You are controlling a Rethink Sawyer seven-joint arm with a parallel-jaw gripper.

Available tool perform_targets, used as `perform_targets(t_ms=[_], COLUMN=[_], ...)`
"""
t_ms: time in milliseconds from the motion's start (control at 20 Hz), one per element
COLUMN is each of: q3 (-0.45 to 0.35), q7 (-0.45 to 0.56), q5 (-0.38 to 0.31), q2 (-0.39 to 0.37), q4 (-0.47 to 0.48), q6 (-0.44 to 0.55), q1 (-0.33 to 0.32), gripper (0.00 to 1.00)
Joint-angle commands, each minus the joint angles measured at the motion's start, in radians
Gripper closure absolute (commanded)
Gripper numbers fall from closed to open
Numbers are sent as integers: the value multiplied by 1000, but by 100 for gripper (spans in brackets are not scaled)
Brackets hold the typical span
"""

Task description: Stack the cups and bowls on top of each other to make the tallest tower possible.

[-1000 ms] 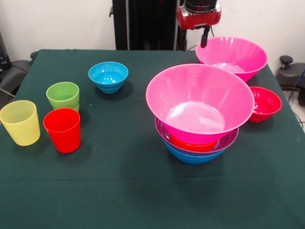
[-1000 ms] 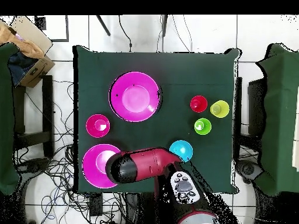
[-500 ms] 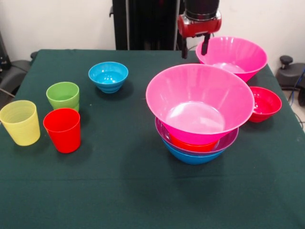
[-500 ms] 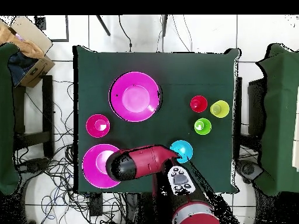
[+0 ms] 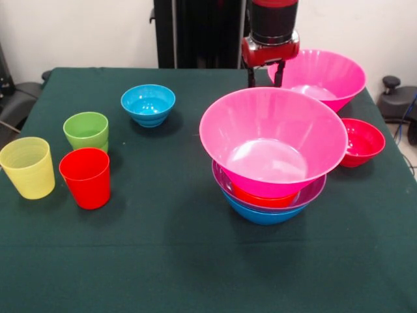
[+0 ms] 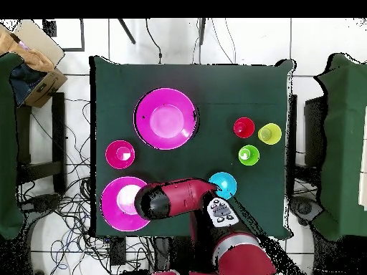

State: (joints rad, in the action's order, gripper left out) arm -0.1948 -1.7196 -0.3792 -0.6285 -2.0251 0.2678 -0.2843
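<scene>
On the green-covered tabletop (image 5: 163, 261) the tower (image 5: 272, 156) stands as a nested pile: a blue bowl (image 5: 260, 215) lowest, a purple bowl (image 5: 313, 190) in it, an orange bowl (image 5: 264, 197) showing as a thin band above that, and a large pink bowl (image 5: 273, 140) uppermost and widest. In the overhead view the pile reads as one pink disc (image 6: 165, 119) about midway across the tabletop, nearer the edge away from the robot's base. The second large pink bowl (image 5: 319, 77) sits alone at the corner by the robot, and the small crimson bowl (image 5: 360, 141) lies just beside it along the same side edge, between that corner bowl and the tower. The small cyan bowl (image 5: 148, 104) stands apart toward the robot's edge. The three cups cluster upright near the opposite side edge: the yellow cup (image 5: 27, 167) closest to that edge, the red cup (image 5: 85, 177) beside it, the green cup (image 5: 86, 131) just behind them. The hand (image 5: 264, 74) hangs from the red and black arm (image 6: 175, 200) just beside the lone pink bowl's rim, its two dark fingers (image 5: 251, 75) spread fully apart and gripping nothing.
</scene>
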Motion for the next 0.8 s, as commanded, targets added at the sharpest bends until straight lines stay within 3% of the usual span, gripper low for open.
perform_targets(t_ms=[50, 300, 800], q3=[-44, -129, -172], q7=[-41, 25, 35], q5=[-50, -3, -25], q2=[100, 150, 79], q4=[77, 76, 36], q6=[-35, 94, 120], q1=[-15, -95, -129], gripper=[0, 0, 0])
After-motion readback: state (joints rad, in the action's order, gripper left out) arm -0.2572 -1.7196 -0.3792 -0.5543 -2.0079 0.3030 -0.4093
